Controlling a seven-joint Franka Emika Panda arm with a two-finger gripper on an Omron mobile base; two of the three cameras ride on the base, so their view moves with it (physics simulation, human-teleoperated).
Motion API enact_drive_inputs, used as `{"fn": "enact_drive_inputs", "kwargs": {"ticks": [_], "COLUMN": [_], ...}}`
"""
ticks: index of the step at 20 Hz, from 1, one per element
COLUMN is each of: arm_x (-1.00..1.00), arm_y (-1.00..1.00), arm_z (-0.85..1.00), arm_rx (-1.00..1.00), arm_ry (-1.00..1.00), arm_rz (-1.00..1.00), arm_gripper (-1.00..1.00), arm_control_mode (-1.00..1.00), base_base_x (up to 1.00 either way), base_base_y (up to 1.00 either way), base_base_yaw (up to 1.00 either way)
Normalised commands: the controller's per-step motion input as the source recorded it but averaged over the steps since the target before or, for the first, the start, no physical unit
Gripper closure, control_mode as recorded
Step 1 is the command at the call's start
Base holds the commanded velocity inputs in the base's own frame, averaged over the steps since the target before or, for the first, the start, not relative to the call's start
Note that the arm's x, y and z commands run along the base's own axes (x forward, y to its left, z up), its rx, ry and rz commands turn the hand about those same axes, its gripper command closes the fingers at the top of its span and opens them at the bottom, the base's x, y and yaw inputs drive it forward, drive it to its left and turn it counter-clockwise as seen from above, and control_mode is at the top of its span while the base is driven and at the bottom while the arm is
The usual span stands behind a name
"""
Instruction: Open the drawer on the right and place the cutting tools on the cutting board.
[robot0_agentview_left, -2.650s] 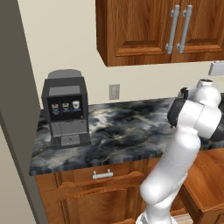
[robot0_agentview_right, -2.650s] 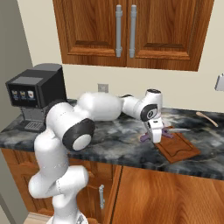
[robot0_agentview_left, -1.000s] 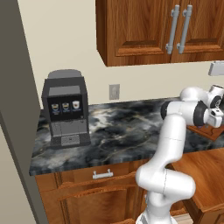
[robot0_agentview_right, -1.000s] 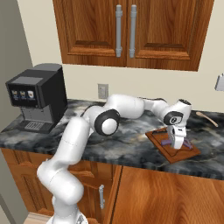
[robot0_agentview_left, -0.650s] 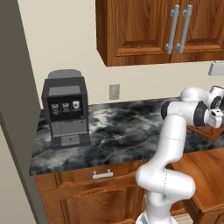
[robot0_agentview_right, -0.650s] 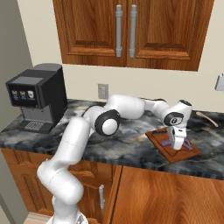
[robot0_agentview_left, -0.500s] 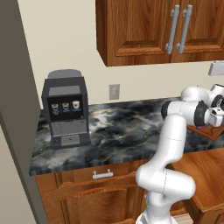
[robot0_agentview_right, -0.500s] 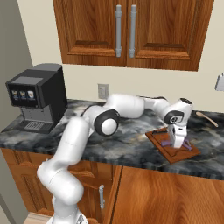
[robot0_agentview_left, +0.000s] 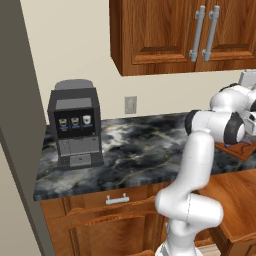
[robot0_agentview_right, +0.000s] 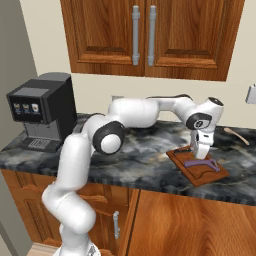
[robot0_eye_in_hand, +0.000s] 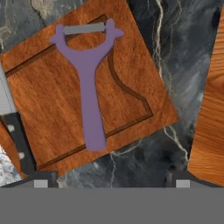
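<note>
A purple peeler (robot0_eye_in_hand: 87, 83) and a knife (robot0_eye_in_hand: 13, 127) are laid on the board (robot0_eye_in_hand: 131, 74); the end effector (robot0_agentview_right: 200, 151) is spread wide, empty, just above.

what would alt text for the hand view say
A purple peeler lies flat on a reddish-brown cutting board on dark marbled counter. A knife with a dark handle lies at the board's left edge.
</note>
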Motion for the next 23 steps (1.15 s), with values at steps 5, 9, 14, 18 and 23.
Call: {"fn": "enact_drive_inputs", "kwargs": {"ticks": [5,9,14,18,23], "arm_x": [-0.72,-0.97,-1.00,-0.95,-0.58], "arm_y": [0.69,0.87,0.99,1.00,0.85], "arm_z": [0.38,0.32,0.31,0.41,0.56], "arm_rx": [-0.07,-0.11,-0.13,-0.14,-0.12], "arm_ry": [-0.03,-0.03,-0.04,-0.04,0.00], "arm_rz": [-0.03,-0.02,-0.02,-0.03,-0.03], "arm_gripper": [-1.00,-1.00,-1.00,-1.00,-1.00], "arm_control_mode": [-1.00,-1.00,-1.00,-1.00,-1.00], "base_base_x": [0.00,0.00,0.00,0.00,0.00], "base_base_y": [0.00,0.00,0.00,0.00,0.00], "base_base_yaw": [0.00,0.00,0.00,0.00,0.00]}}
